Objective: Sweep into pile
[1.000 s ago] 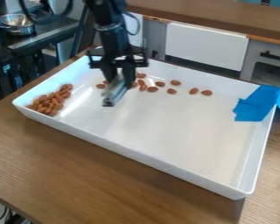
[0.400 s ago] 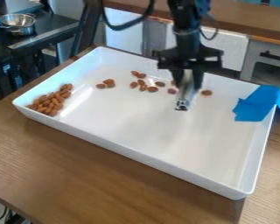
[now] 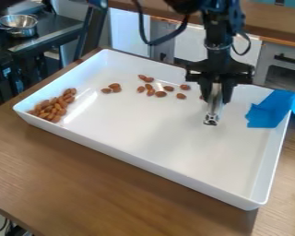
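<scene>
About a dozen stray almonds (image 3: 161, 94) lie loose along the far side of the tray (image 3: 140, 162), strung from left of centre toward the right. Main pile (image 3: 54, 106) sits in the left corner; the walls there would back it up, so it looks the natural place to send the rest.

Your gripper (image 3: 215, 92) hangs over the far right part of the tray, jaws closed in on a metal bar (image 3: 214, 108), parted only by its thickness. Bar lies roughly level, its free end toward the tray's near side; contact with the floor you cannot confirm. Held that way, presumably, to give you a low edge to push with. One almond shows in part just beside the jaws.

Blue tape is stuck over the tray's right wall; purpose unclear. Tray rests on the bench (image 3: 101, 179).

Judgement: gathering is partway. You are at the right end of the strays, well placed for a leftward sweep. Lower the bar fully first, or almonds may slip under; go slow, as they could roll round its narrow end.
</scene>
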You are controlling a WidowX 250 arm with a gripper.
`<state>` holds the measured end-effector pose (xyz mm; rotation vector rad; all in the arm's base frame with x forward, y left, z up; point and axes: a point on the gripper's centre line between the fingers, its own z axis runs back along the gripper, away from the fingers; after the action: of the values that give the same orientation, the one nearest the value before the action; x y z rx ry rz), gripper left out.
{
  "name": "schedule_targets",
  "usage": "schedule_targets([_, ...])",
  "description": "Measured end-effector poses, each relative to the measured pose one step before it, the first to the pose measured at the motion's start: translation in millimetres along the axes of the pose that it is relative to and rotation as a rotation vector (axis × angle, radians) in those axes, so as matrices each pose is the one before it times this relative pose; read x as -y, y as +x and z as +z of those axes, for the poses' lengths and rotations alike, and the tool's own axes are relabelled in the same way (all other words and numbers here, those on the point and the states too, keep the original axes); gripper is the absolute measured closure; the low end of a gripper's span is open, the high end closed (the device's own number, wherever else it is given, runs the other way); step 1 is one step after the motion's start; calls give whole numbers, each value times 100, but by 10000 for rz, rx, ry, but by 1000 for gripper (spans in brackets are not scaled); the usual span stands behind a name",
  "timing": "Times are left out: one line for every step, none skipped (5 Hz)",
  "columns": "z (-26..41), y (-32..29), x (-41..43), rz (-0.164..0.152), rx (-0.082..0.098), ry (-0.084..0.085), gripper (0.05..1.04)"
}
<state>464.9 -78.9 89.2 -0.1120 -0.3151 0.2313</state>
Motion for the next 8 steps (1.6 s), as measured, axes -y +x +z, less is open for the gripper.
schedule_targets([-71, 519, 470, 21, 76, -13, 709])
schedule_targets([-770, -1023, 1403, -95, 37, 18, 709])
schedule_targets([-269, -172, 37, -307, -64, 45, 708])
schedule_targets([-348, 217, -1056, -42, 81, 155, 708])
schedule_targets([-441, 24, -364, 123, -35, 77, 709])
schedule_targets([-566, -217, -97, 331, 117, 139, 708])
schedule_targets([-339, -381, -114, 74, 68, 28, 708])
schedule_targets([-268, -316, -547, -9, 50, 102, 708])
